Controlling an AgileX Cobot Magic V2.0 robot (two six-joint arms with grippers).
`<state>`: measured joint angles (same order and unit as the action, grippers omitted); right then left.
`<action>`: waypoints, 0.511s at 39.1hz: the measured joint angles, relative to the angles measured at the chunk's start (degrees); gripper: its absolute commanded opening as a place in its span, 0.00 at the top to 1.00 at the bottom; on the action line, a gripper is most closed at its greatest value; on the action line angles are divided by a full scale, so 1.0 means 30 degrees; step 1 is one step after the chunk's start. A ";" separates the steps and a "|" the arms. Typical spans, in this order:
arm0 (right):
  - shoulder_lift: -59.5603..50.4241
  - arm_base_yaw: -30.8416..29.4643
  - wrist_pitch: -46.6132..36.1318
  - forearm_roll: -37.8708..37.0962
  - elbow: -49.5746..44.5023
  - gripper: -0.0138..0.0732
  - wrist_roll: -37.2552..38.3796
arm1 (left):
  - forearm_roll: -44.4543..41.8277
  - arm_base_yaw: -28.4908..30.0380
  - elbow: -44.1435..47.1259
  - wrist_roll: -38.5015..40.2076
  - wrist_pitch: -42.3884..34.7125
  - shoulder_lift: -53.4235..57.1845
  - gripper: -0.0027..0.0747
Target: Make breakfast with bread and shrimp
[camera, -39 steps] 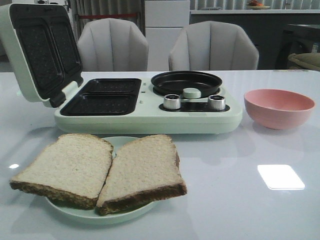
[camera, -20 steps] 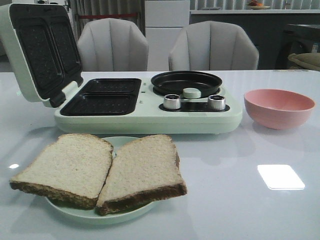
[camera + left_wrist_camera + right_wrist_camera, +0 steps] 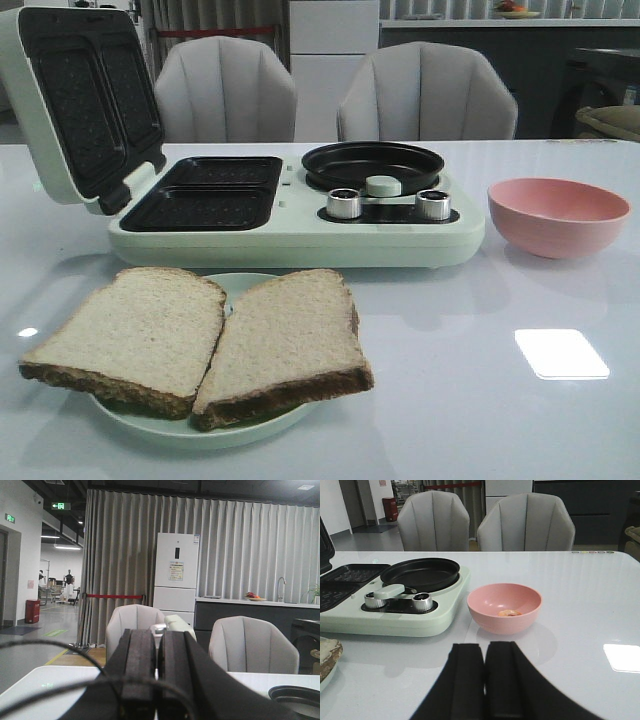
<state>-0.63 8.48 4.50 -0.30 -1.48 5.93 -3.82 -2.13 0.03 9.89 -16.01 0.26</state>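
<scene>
Low over the bench (image 3: 480, 420), the right tool (image 3: 484, 680) hangs with its black fingers pressed together, gripping nothing, glossy white surface under it. Just ahead sits the pink bowl (image 3: 504, 607), and inside it one small orange shrimp (image 3: 509, 613) lies on the bottom, all that shows of them. Beside the bowl, close but apart, stands the pale green cooker (image 3: 395, 615), with its round black pan (image 3: 420, 573) and two silver knobs (image 3: 422, 602) facing the near edge.

The left tool (image 3: 156, 675) is also pressed shut and empty, a cable sagging across in front of it, and it looks out over the bench toward grey chairs (image 3: 132, 630), a white fridge (image 3: 176, 575) and long grey curtains (image 3: 250, 550).

From the front, neither tool shows. The bread (image 3: 200, 335) lies nearest the front edge: two slices side by side on a green plate (image 3: 180, 425), the right one overlapping the left, crusts jutting past the rim. Behind them the cooker's lid (image 3: 75, 105) stands propped open at the left, the grill plates (image 3: 205, 195) bare. To the right of the plate there is open bench, with a bright square reflection, right up to the bowl.
</scene>
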 measured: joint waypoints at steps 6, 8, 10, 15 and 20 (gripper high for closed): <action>0.0000 0.0000 0.0000 0.0000 0.0000 0.67 0.0000 | 0.0000 0.0000 -0.1856 0.0000 0.2968 0.0000 0.82; 0.0000 0.0000 0.0000 0.0000 0.0000 0.67 0.0000 | 0.0000 0.0000 -0.2883 0.0000 0.4194 -0.0141 0.82; 0.0000 0.0000 0.0000 0.0000 0.0000 0.67 0.0000 | 0.0000 0.0000 -0.3733 0.0000 0.5158 -0.0490 0.82; 0.0000 0.0000 0.0000 0.0000 0.0000 0.67 0.0000 | 0.0000 0.0000 -0.5236 0.0000 0.7183 -0.1852 0.82; 0.0000 0.0000 0.0000 0.0000 0.0000 0.67 0.0000 | 0.0000 0.0000 -0.5599 0.0000 0.8132 -0.2966 0.82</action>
<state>-0.63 8.48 4.50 -0.30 -1.48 5.93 -3.82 -2.13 -16.77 9.89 8.39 -8.64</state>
